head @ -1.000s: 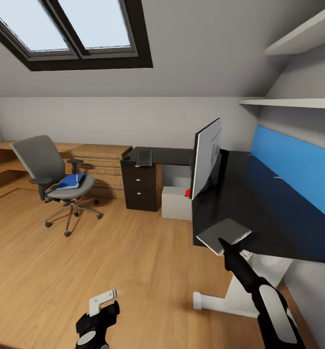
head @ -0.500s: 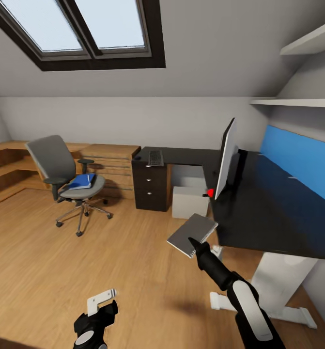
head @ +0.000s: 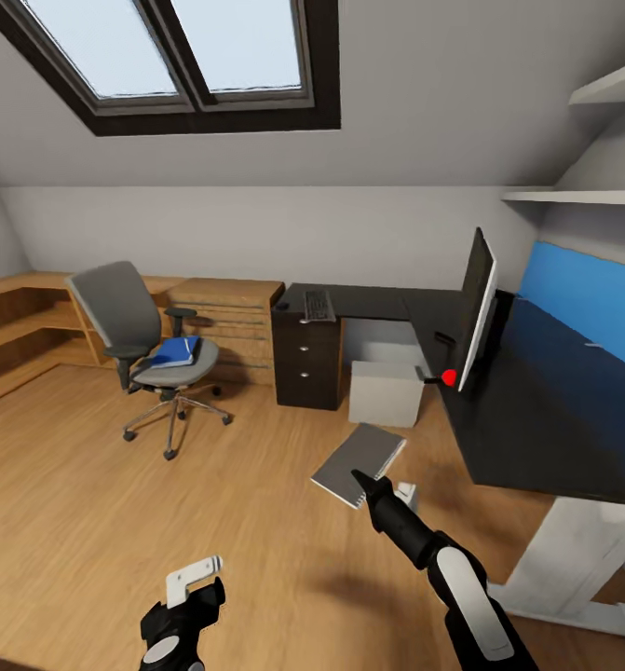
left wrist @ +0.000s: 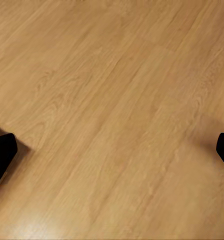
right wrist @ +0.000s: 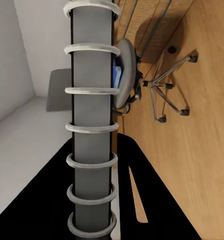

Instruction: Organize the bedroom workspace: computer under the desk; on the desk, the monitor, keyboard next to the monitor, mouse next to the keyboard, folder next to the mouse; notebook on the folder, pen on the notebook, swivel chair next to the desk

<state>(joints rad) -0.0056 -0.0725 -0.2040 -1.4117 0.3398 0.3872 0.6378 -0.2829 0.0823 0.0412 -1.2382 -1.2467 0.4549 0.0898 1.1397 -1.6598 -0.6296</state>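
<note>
My right gripper (head: 360, 480) is shut on the grey spiral notebook (head: 359, 463), holding it above the floor, off the black desk (head: 536, 410). In the right wrist view the notebook (right wrist: 91, 100) shows edge-on between the black fingers (right wrist: 142, 200). The monitor (head: 477, 312) stands edge-on on the desk. The keyboard (head: 318, 305) lies on the desk's far wing. The grey computer (head: 385, 393) sits under it. The blue folder (head: 175, 351) rests on the swivel chair (head: 140, 326). A slim white pen (head: 591, 346) lies near the blue panel. My left gripper (head: 196, 582) hangs open above the floor (left wrist: 112, 100).
A black drawer unit (head: 307, 368) stands under the desk's far wing, with an oak dresser (head: 224, 317) and low shelves (head: 19, 326) along the back wall. The desk's white pedestal leg (head: 582, 559) is at my right. Wood floor (head: 116, 522) spreads between me and the chair.
The view has swung left, so everything sits further right. My right gripper has carried the notebook from over the desk's corner out over the floor. The left gripper stays put.
</note>
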